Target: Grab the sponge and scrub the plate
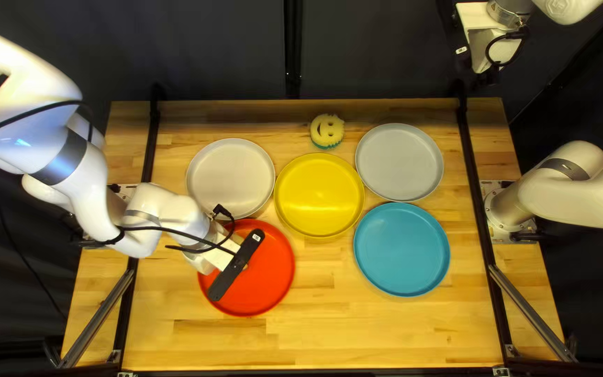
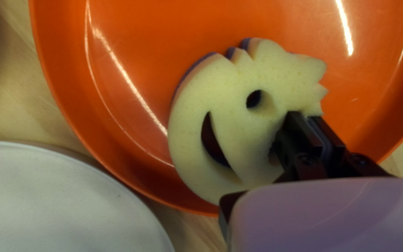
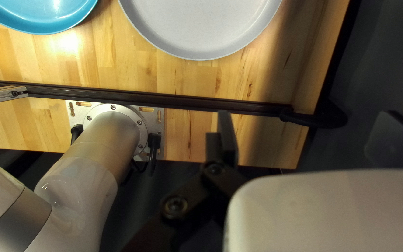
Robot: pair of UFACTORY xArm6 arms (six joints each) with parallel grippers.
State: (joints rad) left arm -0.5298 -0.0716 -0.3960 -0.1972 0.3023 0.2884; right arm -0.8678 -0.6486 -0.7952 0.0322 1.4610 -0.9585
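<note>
In the top left view, my left gripper (image 1: 236,268) is over the red plate (image 1: 268,283), hiding the sponge beneath it. The left wrist view has my left gripper (image 2: 304,120) shut on one side of the pale yellow smiley sponge (image 2: 220,93), which has a dark underside. That sponge lies flat over the red plate (image 2: 131,37); whether it touches the plate cannot be told. My right gripper (image 1: 483,42) is raised beyond the table's far edge. In the right wrist view, my right gripper (image 3: 308,133) stands open with nothing between its fingers.
A second smiley sponge (image 1: 326,130) lies near the far edge, behind the yellow plate (image 1: 319,195). A white plate (image 1: 230,174) adjoins the red one. The grey plate (image 1: 399,162) and blue plate (image 1: 401,249) are further right. Dark rails (image 1: 479,202) run along both table sides.
</note>
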